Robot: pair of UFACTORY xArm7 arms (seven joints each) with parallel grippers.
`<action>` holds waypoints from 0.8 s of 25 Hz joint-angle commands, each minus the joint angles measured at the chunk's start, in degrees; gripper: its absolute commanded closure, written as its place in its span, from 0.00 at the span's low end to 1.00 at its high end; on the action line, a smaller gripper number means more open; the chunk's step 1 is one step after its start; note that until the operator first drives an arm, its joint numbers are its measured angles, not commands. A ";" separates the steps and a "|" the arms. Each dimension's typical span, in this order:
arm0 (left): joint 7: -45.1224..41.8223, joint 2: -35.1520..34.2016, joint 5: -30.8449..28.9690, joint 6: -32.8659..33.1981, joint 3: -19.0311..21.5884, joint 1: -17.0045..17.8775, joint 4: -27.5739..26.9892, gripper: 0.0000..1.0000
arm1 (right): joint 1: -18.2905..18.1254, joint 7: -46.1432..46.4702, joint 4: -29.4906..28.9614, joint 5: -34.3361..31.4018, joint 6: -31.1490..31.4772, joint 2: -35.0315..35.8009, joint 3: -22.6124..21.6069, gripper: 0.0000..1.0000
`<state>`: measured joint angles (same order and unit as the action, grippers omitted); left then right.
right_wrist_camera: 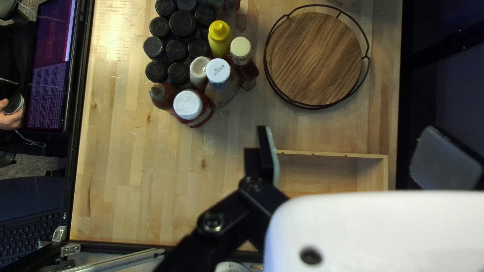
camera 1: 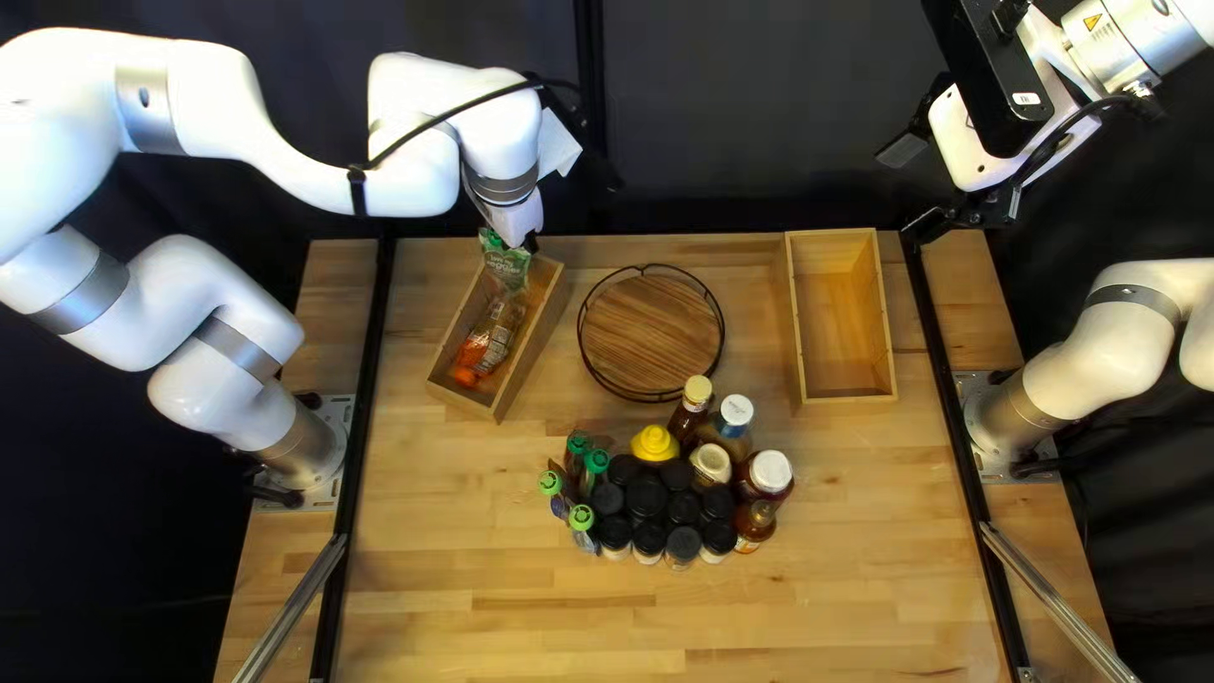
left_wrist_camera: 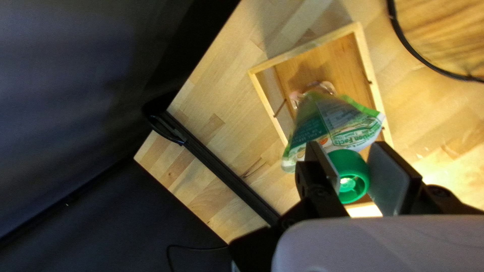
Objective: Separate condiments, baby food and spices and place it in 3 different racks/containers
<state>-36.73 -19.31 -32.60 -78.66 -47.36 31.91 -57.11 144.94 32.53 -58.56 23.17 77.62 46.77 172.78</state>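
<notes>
My left gripper (camera 1: 530, 240) is at the left wooden box (camera 1: 458, 402), over its far end. In the left wrist view the gripper (left_wrist_camera: 349, 158) is shut on the green cap of a food pouch (left_wrist_camera: 333, 121), which hangs into that box (left_wrist_camera: 375, 93). Orange-capped pouches (camera 1: 496, 339) lie inside it. My right gripper (camera 1: 913, 190), high beyond the right box (camera 1: 889, 316), has its fingers wide apart; the right wrist view shows the gripper (right_wrist_camera: 355, 151) with nothing held. Black-lidded jars (camera 1: 648, 496), green-capped pouches (camera 1: 583, 521), a yellow bottle (camera 1: 654, 443) and sauce bottles (camera 1: 766, 474) stand clustered.
A round wooden tray (camera 1: 651, 335) with a black wire rim sits between the boxes. Black rails (camera 1: 361, 443) run along both table sides. Past the near edge, the right wrist view shows a person's hand (right_wrist_camera: 11, 120) and a screen (right_wrist_camera: 50, 70).
</notes>
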 commanded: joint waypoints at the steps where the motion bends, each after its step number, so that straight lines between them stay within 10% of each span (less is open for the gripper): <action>1: -0.33 1.91 0.27 2.35 -1.62 -0.08 0.56 0.90 | 0.00 0.00 0.00 0.00 0.00 0.00 0.00 0.00; 6: -0.67 3.95 0.75 5.47 -3.13 0.04 2.04 0.76 | 0.00 0.00 0.00 0.00 0.00 0.00 0.00 0.00; 8: -0.83 5.05 1.08 6.59 -3.67 0.19 2.74 0.53 | 0.00 0.00 0.00 0.00 0.00 0.00 0.00 0.00; 9: -0.74 5.69 1.39 6.70 -3.88 0.34 2.72 0.10 | 0.00 0.00 0.00 0.00 0.00 0.00 0.00 0.00; 10: -0.63 6.19 1.72 6.70 -4.04 0.45 2.59 0.00 | 0.00 0.00 0.00 0.00 0.00 0.00 0.00 0.00; 20: 1.76 0.87 4.32 -0.81 2.02 4.07 -0.51 0.00 | 0.00 0.00 0.00 0.00 0.00 0.00 0.00 0.00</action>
<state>-36.82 -15.43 -29.48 -77.33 -47.69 34.29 -57.10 144.94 32.53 -58.56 23.17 77.62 46.77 172.78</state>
